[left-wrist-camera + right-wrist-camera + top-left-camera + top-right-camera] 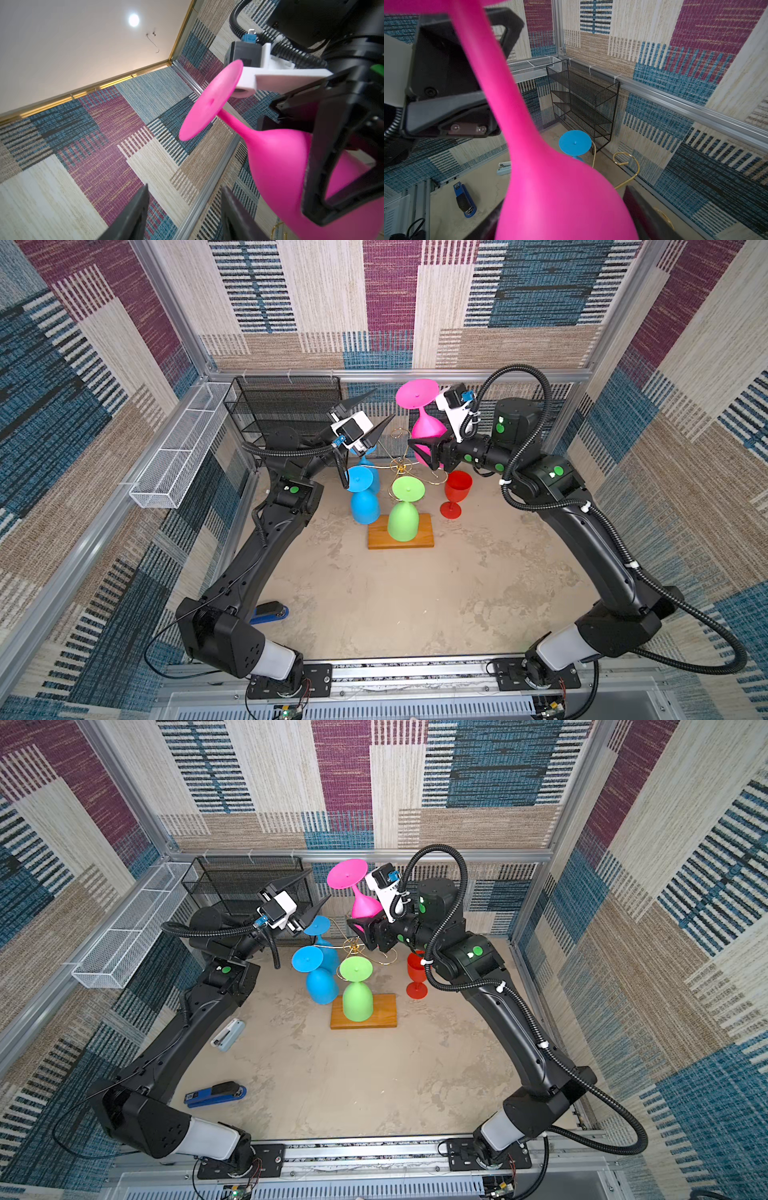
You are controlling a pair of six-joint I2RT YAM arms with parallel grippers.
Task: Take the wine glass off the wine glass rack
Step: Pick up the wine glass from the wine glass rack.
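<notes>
The pink wine glass (pixel 428 427) (pixel 363 905) is upside down, foot uppermost, lifted above the gold wire wine glass rack (pixel 399 466) (pixel 353 946). The rack stands on a wooden base (pixel 419 537). My right gripper (pixel 422 452) (pixel 564 207) is shut on the glass's bowl (pixel 550 187). My left gripper (pixel 384 404) (pixel 185 187) is open and empty, pointing upward beside the pink glass (pixel 276 166) and apart from it. A green glass (pixel 403 522) and two blue glasses (pixel 365 506) (pixel 318 925) hang upside down on the rack.
A red glass (pixel 457 489) stands upright on the table right of the rack. A black mesh shelf (pixel 286 406) stands at the back left. A white wire basket (pixel 178 452) hangs on the left wall. A blue stapler (pixel 216 1094) and a pale one (pixel 227 1035) lie front left.
</notes>
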